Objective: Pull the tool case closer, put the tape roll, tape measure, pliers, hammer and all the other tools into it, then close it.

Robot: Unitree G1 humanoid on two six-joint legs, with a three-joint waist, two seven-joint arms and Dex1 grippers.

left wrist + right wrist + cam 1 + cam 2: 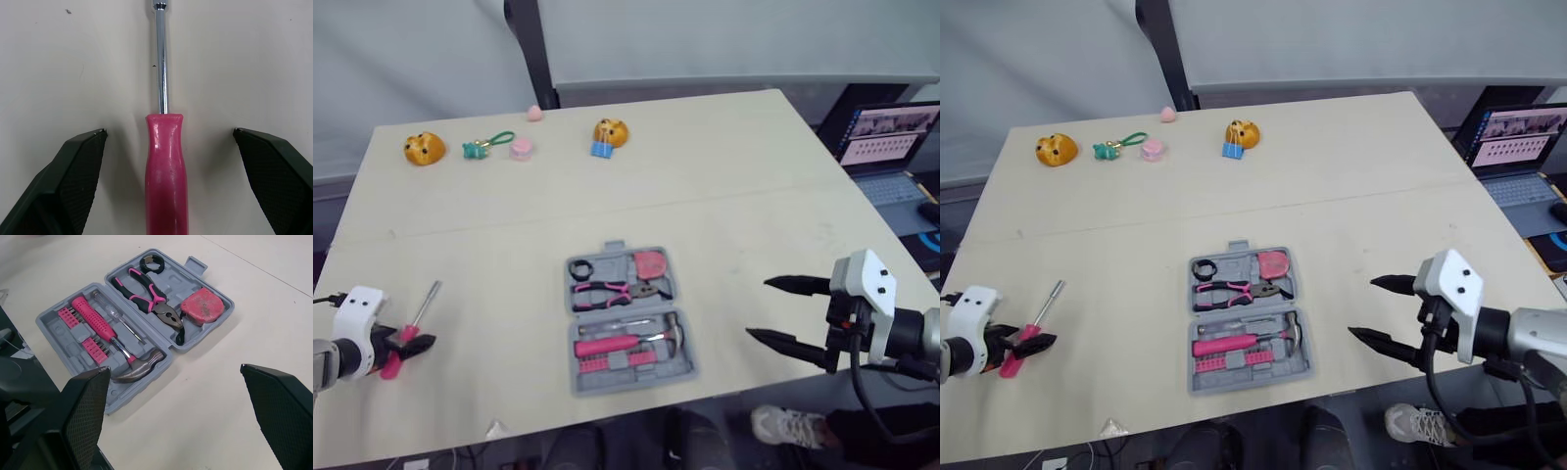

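- Your left pincer (168, 131) sits well to the left of the case (139, 384), low over the bench (734, 196). It is released: the two fingers stand wide apart, one on each side of the screwdriver (165, 166), with a gap on both sides of the pink handle.
- The screwdriver lies flat on the bench, left of the case and well apart from it. Its metal shaft points away from your pincer.
- Your right pincer (760, 308) hangs to the right of the case, near it but not touching. It is also released, fingers spread and holding nothing, with the tips pointing toward the case.
- The case lies open and flat between your two pincers, close to the near edge of the bench.
- In the near half of the case you have the hammer (139, 367), with pink bits (93, 350) beside its handle.
- In the far half of the case lie the pliers (146, 296), the tape measure (202, 305) and the black tape roll (152, 263).
- Far beyond the case, along the back of the bench, sit two orange toys (424, 148) (610, 131), a green keyring (484, 145) and a small pink piece (520, 148).
- Off the bench, right of and beyond the case, stands an open laptop (891, 147).
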